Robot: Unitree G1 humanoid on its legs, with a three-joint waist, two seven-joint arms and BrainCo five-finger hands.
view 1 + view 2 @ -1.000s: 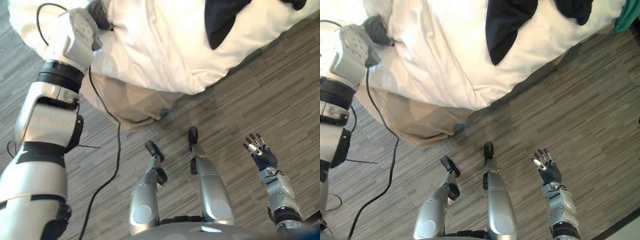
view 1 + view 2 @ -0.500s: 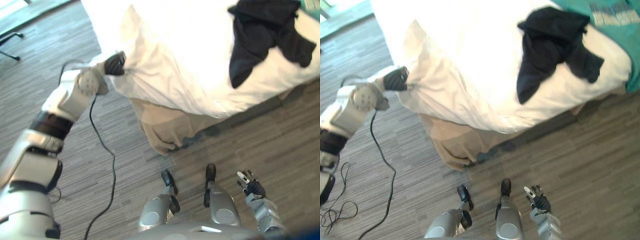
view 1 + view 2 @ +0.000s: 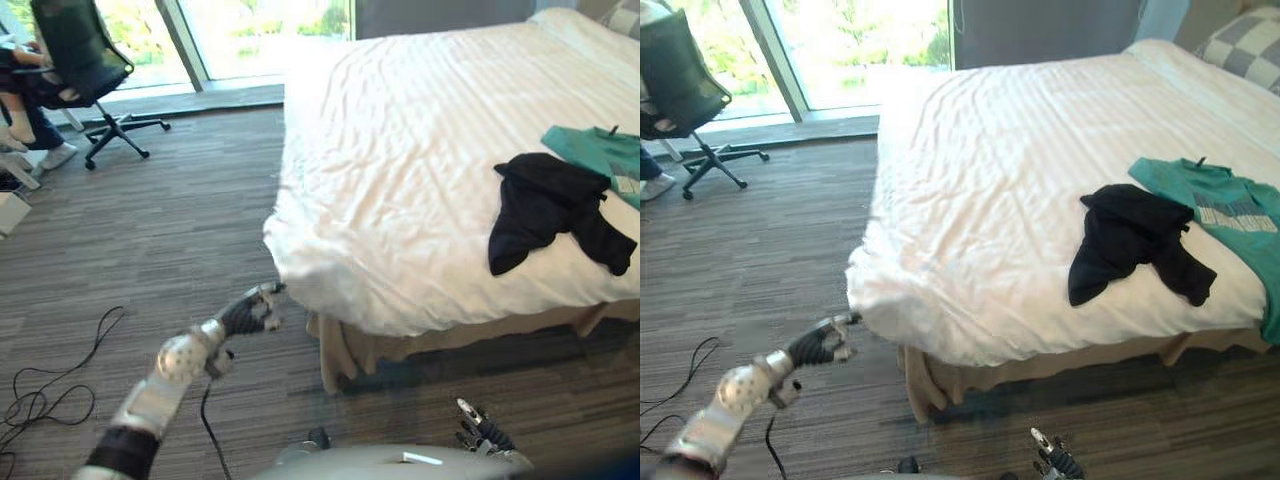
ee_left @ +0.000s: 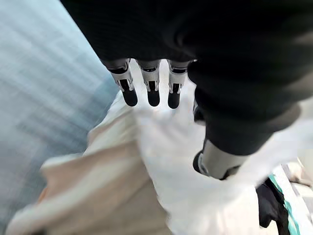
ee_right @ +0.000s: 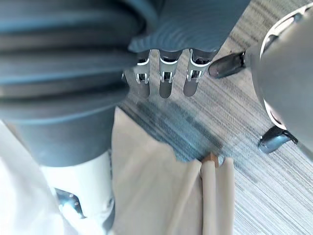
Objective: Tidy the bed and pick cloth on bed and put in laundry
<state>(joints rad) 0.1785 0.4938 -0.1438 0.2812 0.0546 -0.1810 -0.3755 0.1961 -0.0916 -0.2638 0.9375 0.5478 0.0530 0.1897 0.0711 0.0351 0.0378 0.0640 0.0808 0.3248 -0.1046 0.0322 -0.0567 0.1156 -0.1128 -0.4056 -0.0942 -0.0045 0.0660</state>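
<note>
Although the wide bed under its white, finely striped duvet (image 3: 1000, 170) takes the middle and right of the head views, its far side is cut off at the right edge. So is part of the teal printed T-shirt (image 3: 1230, 215) lying flat there. A grey-and-white checked pillow (image 3: 1243, 48) is clipped by the upper right corner.

At upper left a black mesh-backed office chair (image 3: 82, 55) stands on the grey streaked floor (image 3: 150, 220), and a seated person's legs (image 3: 42, 130) are cropped by the frame edge. A pleated beige bed skirt (image 3: 940, 385) hangs below the duvet.

The crumpled black cloth garment (image 3: 1130, 245) lies on the bed at middle right. Its edge touches the teal shirt, and it is well apart from both hands.

The left hand (image 3: 248, 312), at lower left, has its fingers (image 4: 153, 93) straight and apart from the thumb, holding nothing. The tips reach the duvet's rumpled corner, though contact is hard to make out.

The right hand (image 3: 484, 432), half cut off at the bottom edge, is also spread, its fingers (image 5: 165, 83) straight over the floor and empty.
</note>
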